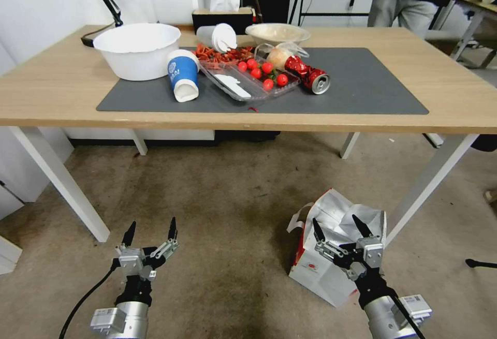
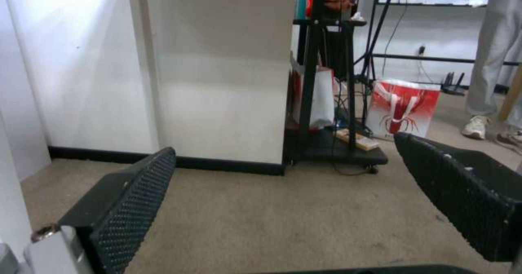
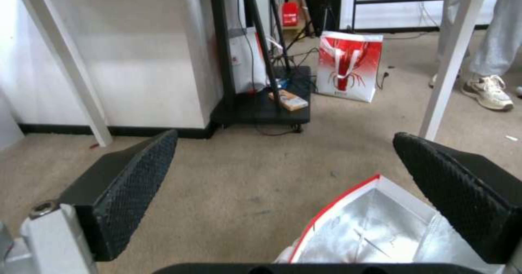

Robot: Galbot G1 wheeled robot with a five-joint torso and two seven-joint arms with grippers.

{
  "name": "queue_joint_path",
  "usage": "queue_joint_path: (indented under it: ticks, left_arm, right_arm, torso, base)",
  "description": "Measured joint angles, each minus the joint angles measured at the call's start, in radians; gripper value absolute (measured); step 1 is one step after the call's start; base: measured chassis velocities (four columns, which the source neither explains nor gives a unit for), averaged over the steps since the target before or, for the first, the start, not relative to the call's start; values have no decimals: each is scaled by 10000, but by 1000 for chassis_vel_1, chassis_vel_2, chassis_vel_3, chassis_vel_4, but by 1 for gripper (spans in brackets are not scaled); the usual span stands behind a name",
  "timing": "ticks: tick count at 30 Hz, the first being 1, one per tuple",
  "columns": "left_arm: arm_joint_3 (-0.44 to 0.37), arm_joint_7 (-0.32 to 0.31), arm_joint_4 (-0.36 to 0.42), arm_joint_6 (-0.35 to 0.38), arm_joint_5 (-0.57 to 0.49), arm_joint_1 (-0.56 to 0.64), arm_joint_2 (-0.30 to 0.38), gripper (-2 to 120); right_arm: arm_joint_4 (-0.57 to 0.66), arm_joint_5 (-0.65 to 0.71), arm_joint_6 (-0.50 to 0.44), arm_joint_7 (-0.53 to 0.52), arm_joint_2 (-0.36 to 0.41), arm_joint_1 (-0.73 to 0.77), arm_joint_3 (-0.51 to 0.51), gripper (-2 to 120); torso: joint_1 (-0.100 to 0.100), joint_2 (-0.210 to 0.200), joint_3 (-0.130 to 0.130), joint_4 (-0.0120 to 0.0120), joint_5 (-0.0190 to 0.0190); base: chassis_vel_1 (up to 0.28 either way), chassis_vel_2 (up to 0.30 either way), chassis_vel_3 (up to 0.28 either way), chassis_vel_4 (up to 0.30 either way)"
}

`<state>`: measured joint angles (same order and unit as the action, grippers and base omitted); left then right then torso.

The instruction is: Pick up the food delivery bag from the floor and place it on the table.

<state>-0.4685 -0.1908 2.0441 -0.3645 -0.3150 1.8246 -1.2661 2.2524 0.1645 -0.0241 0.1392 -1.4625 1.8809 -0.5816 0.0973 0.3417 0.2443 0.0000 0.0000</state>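
White food delivery bag (image 1: 323, 269) upright on floor (image 1: 228, 194) — mouth up; right gripper (image 1: 340, 226) jaws wide, empty.

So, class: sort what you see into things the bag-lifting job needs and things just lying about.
Needed:
food delivery bag
floor
table
right end effector, open above the bag
left end effector, open

Lying about:
white bowl
blue cup
tomato tray
red can
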Motion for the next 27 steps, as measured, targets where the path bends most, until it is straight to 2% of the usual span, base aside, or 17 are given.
queue_joint_path:
  ticks: [4, 27]
  left_arm:
    - [-1, -5, 0, 0, -3, -7, 0, 100]
    - [-2, -58, -64, -41, -74, -20, 3, 100]
  right_arm:
    - [-10, 0, -1, 2, 0, -2, -1, 100]
    - [-85, -15, -54, 35, -47, 20, 1, 100]
  torso:
    - [-34, -88, -54, 0, 0]
    - [-303, -1036, -732, 0, 0]
  base:
    - [0, 0, 0, 0]
    - [0, 0, 0, 0]
